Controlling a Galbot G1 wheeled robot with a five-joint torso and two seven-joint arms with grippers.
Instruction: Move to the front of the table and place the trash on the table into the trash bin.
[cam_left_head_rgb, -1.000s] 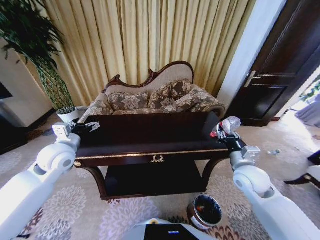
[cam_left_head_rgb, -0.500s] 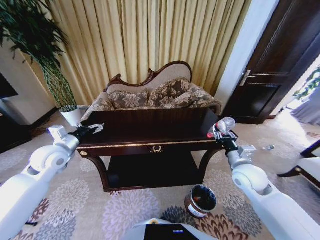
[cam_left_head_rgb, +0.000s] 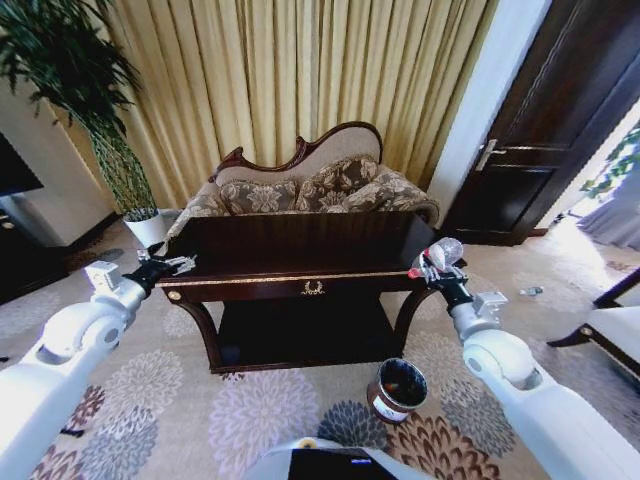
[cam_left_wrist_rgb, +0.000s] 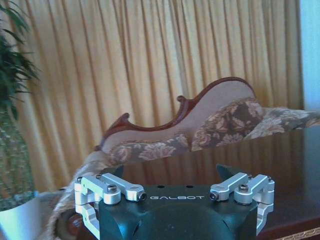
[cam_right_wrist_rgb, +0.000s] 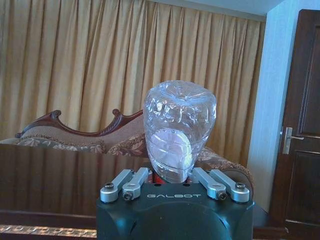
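— Where is the bottle (cam_right_wrist_rgb: 179, 131)?
— In the right pincer (cam_left_head_rgb: 432, 270), held at the right-hand end of the counter (cam_left_head_rgb: 300, 252), above its corner. The wrist view shows the clear crumpled body standing up between the fingers, base end toward the camera, with a bit of red down where the fingers close on it.
— Any writing?
— "GALBOT" in pale letters on each pincer's black housing. The label on the bottle cannot be read.
— And the bin (cam_left_head_rgb: 396, 389)?
— On the patterned carpet in front of the counter, below its right end and under the right arm. Round, dark brown, pale band near its base, black liner. Something reddish shows inside, too small to make out.
— The arms?
— The right arm reaches forward, forearm rising toward the counter's corner. The left arm stretches forward on the other side; the left pincer (cam_left_head_rgb: 172, 266) hangs just off the counter's left end, fingers spread apart and holding nothing.
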